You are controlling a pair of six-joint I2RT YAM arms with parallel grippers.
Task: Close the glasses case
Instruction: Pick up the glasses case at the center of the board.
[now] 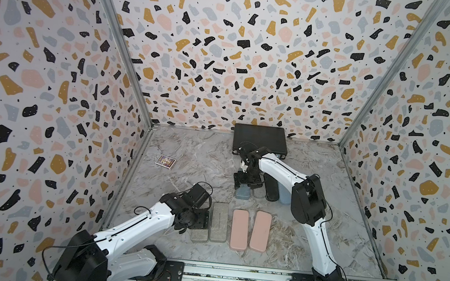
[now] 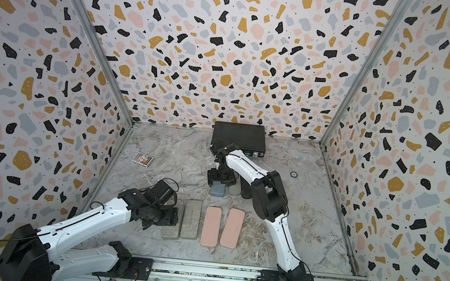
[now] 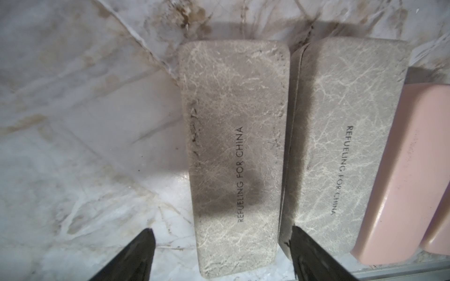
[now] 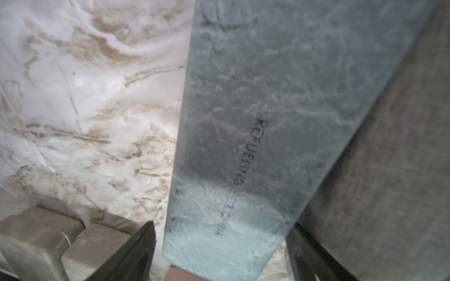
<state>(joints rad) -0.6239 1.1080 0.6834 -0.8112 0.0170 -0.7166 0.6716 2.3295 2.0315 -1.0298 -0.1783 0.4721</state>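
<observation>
Jaws of the right end effector (image 4: 222,226) stand spread across the width of the blue-grey stone-textured glasses case (image 4: 243,121) right below it on the marble desk (image 1: 202,156); the left end effector (image 3: 221,228), also spread, straddles a beige case (image 3: 233,146)

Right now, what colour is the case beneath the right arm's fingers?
Blue-grey case, pale veining; best in right wrist view.

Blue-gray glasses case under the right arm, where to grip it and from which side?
I'd grip the blue-gray glasses case across its narrow width, on its two long edges, from straight above. It lies flat, and the open right gripper spans that width; the neighbouring gray case sits close on one side.
</observation>
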